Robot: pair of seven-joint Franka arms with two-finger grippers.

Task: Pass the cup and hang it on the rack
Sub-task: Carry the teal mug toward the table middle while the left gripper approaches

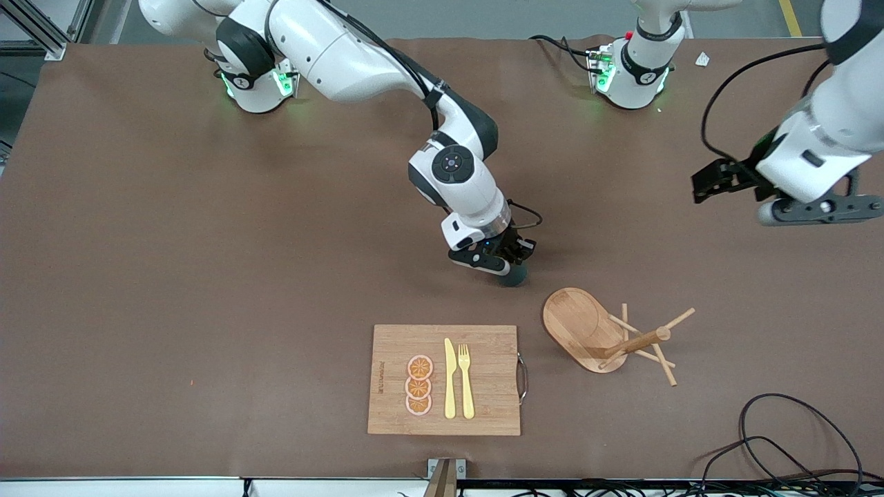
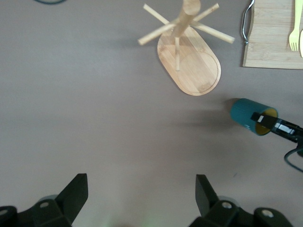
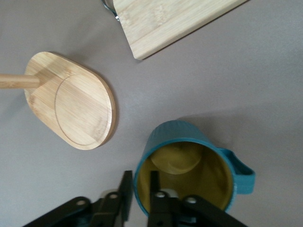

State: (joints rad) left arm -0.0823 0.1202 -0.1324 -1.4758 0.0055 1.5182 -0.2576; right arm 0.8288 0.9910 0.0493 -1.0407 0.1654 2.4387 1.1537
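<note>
The dark teal cup (image 1: 514,278) (image 2: 247,112) (image 3: 171,130) is tilted above the table mat, its yellowish inside and side handle showing in the right wrist view. My right gripper (image 1: 512,270) (image 3: 140,178) holds it. One finger is outside the wall and one inside, and the jaws are a little open. The wooden rack (image 1: 577,324) (image 2: 194,64) (image 3: 78,111) stands beside the cup, nearer the front camera and toward the left arm's end. My left gripper (image 1: 708,181) (image 2: 141,183) hangs open and empty over the left arm's end.
A bamboo cutting board (image 1: 487,407) (image 2: 270,33) (image 3: 161,23) lies near the table's front edge. It carries a yellow knife (image 1: 449,379), a fork (image 1: 466,379) and three orange slices (image 1: 419,385). Black cables (image 1: 794,431) loop at the front corner toward the left arm's end.
</note>
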